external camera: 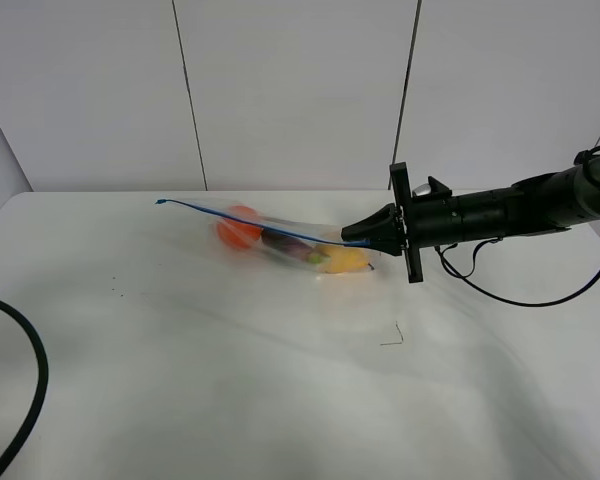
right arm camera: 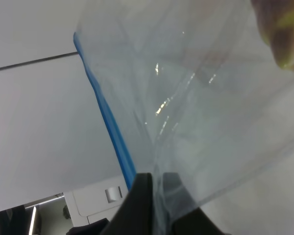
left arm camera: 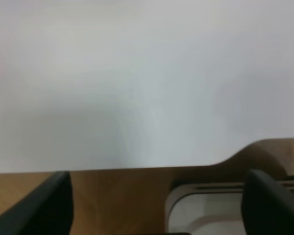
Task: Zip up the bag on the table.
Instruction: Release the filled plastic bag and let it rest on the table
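Logging the right arm first: right fingers (external camera: 365, 233) are pinched shut on the bag (external camera: 280, 240) at its right-hand end, where the blue zipper strip (external camera: 250, 222) meets them. The right wrist view agrees: the dark fingers (right arm camera: 143, 200) are pressed close with clear film (right arm camera: 201, 112) caught between them, and the blue strip (right arm camera: 112, 132) runs away from just beside the pinch.

Bag position: far half of the worktop (external camera: 230, 380), about mid-width, lying slantwise. The strip's free end points left and toward the back wall. Contents seen through the plastic, left to right: orange piece (external camera: 240, 228), purple piece (external camera: 285, 245), yellow piece (external camera: 345, 260) nearest the fingers. Cannot tell whether the zip is sealed.

Left arm: not in the high view. Its wrist camera shows the left fingers (left arm camera: 49, 205) spread wide with nothing between them, above the worktop edge (left arm camera: 137, 88).

Black cable (external camera: 30, 380) curves over the near-left corner of the worktop.
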Available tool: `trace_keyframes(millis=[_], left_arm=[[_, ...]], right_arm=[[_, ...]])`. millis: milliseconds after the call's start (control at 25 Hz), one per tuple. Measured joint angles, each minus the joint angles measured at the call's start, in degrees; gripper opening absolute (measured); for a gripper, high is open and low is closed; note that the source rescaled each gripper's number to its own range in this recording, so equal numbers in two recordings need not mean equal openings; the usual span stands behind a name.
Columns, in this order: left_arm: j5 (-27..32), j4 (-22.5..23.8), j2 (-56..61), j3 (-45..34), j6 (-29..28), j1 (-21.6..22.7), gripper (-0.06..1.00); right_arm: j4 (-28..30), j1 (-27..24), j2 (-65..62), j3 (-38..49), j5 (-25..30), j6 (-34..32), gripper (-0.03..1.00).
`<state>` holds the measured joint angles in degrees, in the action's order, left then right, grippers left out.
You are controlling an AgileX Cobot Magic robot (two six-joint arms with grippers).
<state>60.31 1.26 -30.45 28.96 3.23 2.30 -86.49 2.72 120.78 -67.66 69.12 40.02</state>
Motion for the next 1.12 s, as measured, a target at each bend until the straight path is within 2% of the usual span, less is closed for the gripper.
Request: trace_keyframes(millis=[160,480,1120], left_arm=[[-0.38,2.04,0.15,0.0,0.0,0.0,0.92],[-0.58,2.01,2.0,0.0,0.0,0.0,0.92],[-0.46,-0.91,27.96,-0.22,0.0,0.0,0.92]], right_arm=[[0.32,0.0,0.0,0.0,0.0,0.0,0.0],[0.39,0.0,0.0,0.0,0.0,0.0,0.0],[0.4,0.0,0.0,0.0,0.0,0.0,0.0]])
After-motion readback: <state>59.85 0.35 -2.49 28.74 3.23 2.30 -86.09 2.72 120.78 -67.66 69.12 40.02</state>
